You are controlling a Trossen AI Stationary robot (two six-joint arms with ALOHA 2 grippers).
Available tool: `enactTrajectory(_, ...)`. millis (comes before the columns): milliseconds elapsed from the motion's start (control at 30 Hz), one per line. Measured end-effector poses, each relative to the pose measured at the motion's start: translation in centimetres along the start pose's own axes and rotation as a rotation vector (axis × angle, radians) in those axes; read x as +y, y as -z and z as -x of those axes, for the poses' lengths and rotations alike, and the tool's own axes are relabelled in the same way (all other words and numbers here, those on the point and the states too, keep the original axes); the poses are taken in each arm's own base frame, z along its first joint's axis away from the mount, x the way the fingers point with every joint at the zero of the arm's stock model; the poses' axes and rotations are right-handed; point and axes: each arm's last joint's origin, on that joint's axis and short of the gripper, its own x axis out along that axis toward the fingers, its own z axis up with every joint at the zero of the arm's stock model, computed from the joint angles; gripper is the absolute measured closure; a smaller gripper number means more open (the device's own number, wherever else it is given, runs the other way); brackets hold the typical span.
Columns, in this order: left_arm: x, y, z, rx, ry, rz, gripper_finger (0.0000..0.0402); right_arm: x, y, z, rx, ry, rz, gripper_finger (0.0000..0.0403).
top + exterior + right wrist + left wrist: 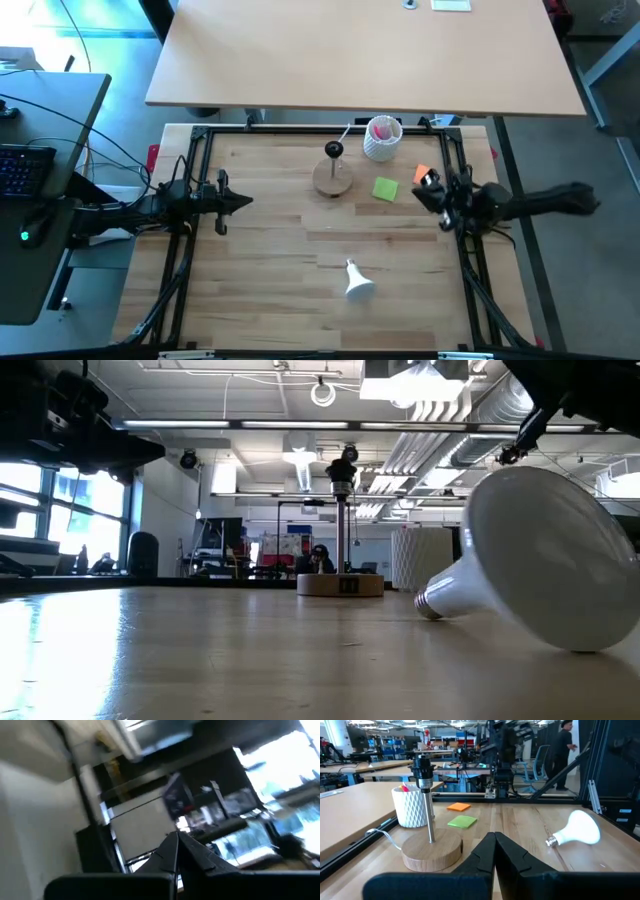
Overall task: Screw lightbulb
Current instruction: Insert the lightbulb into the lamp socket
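High view shows the lightbulb [358, 282] lying untouched on the desk [270, 250], left hand [243, 201] and right hand [418, 193] both pinched together.

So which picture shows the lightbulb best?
The left wrist view: the whole lightbulb lies on its side, base visible. The low view crops it close up, the high view shows it small, and the right wrist view misses it.

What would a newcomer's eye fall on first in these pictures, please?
Probably the white lightbulb, lying on its side alone near the table's front edge. Next, the black socket standing on its round wooden base at the back, beside a white ribbed cup. The left arm waits at the side while the right arm moves.
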Motion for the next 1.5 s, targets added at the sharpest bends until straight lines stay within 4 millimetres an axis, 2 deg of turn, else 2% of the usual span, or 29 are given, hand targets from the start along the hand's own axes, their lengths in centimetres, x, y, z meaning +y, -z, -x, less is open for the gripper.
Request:
enactTrajectory(200, 0.0, 0.0, 0.0, 0.0, 0.0, 0.0, 0.0401, 0.8, 1.9, -3.5, 0.187, 0.083, 0.141, 0.04)
enactTrajectory(400, 0.0, 0.0, 0.0, 0.0, 0.0, 0.0, 0.0401, 2.5, 1.6, -10.1, 0.422, -0.037, 0.177, 0.0399)
enactTrajectory(500, 0.0, 0.0, 0.0, 0.001, 0.0, 0.0, 0.0401, 3.0, 1.4, -13.7, 0.63, 0.012, 0.183, 0.0387)
enactTrajectory(700, 0.0, 0.0, 0.0, 0.0, 0.0, 0.0, 0.0401, 3.8, 2.0, -18.6, 1.085, 0.14, 0.093, 0.0308)
enactTrajectory(900, 0.0, 0.0, 0.0, 0.0, 0.0, 0.0, 0.0401, 5.4, 4.7, -21.5, 1.324, 0.135, -0.193, 0.0216)
enactTrajectory(1067, 0.0, 0.0, 0.0, 0.0, 0.0, 0.0, 0.0401, 9.2, 8.5, -21.7, 1.407, 0.104, -0.355, 0.0184)
enactTrajectory(1233, 0.0, 0.0, 0.0, 0.0, 0.0, 0.0, 0.0401, 12.1, 12.5, -20.0, 1.544, 0.201, -0.494, 0.0182)
enactTrajectory(1367, 0.0, 0.0, 0.0, 0.0, 0.0, 0.0, 0.0401, 13.2, 14.4, -18.3, 1.617, 0.341, -0.475, 0.0182)
enactTrajectory(1500, 0.0, 0.0, 0.0, 0.0, 0.0, 0.0, 0.0401, 13.2, 14.6, -16.8, 1.634, 0.559, -0.406, 0.0182)
